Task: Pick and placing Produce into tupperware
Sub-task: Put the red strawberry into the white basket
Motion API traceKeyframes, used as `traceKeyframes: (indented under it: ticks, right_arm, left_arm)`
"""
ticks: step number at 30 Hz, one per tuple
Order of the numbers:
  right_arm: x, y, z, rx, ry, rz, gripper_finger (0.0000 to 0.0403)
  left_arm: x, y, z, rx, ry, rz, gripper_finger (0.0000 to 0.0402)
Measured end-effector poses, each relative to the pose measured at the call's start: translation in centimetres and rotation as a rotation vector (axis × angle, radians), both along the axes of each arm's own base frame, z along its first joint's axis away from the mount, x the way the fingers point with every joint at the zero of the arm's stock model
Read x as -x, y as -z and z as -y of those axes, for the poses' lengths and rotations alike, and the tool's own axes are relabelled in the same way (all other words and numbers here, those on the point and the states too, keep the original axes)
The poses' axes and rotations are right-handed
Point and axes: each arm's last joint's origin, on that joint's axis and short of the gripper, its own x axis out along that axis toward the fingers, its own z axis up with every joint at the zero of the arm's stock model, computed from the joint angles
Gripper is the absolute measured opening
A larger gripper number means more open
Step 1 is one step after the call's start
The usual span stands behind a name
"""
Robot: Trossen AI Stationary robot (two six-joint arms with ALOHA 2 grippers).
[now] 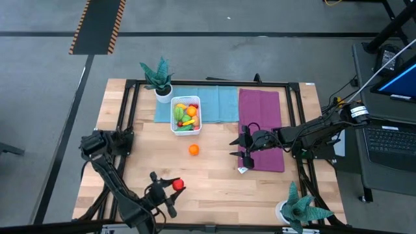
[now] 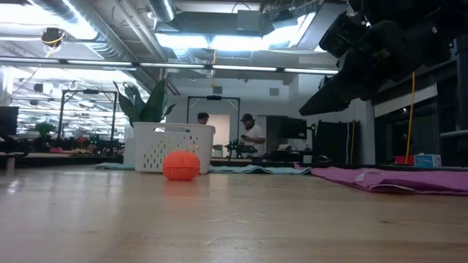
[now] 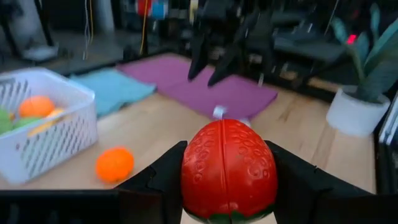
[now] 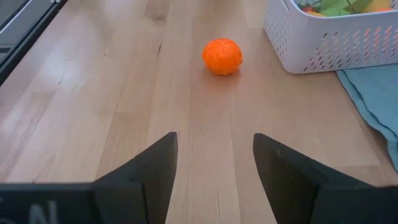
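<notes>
My left gripper is near the table's front edge, shut on a red toy strawberry. An orange toy fruit lies on the wood in the middle of the table. The white perforated tupperware stands on a teal cloth farther back and holds several pieces of produce. My right gripper hovers open at the edge of the purple cloth, right of the orange fruit, with nothing between its fingers. My left gripper pinches the red strawberry's two sides between its two fingers. The fingers reach out about level. The strawberry is lifted clear of the table, its green leafy end toward the wrist.
A teal cloth and a purple cloth lie at the back and right. Two teal-leaved potted plants stand at the back left and front right. A small white tag lies by the purple cloth. People stand beyond the table.
</notes>
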Motion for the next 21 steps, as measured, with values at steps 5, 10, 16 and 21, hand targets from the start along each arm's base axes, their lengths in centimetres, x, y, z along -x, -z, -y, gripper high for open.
traceKeyframes:
  ticks: [5,10,16,21]
  right_arm:
    - [0.0,0.0,0.0,0.000,0.000,0.000,0.0213]
    - [0.0,0.0,0.0,0.000,0.000,0.000,0.0213]
    - [0.0,0.0,0.0,0.000,0.000,0.001,0.0213]
    - [0.0,0.0,0.0,0.000,0.001,0.001,0.0213]
  left_arm:
    - [0.6,2.0,-0.8,-0.064,0.002,0.094,0.0170]
    - [0.6,2.8,-1.5,-0.074,-0.009,0.105,0.0170]
    - [-0.3,2.8,-2.3,-0.077,-0.044,0.104,0.0170]
    - [-1.5,2.8,-3.4,-0.078,-0.093,0.103,0.0171]
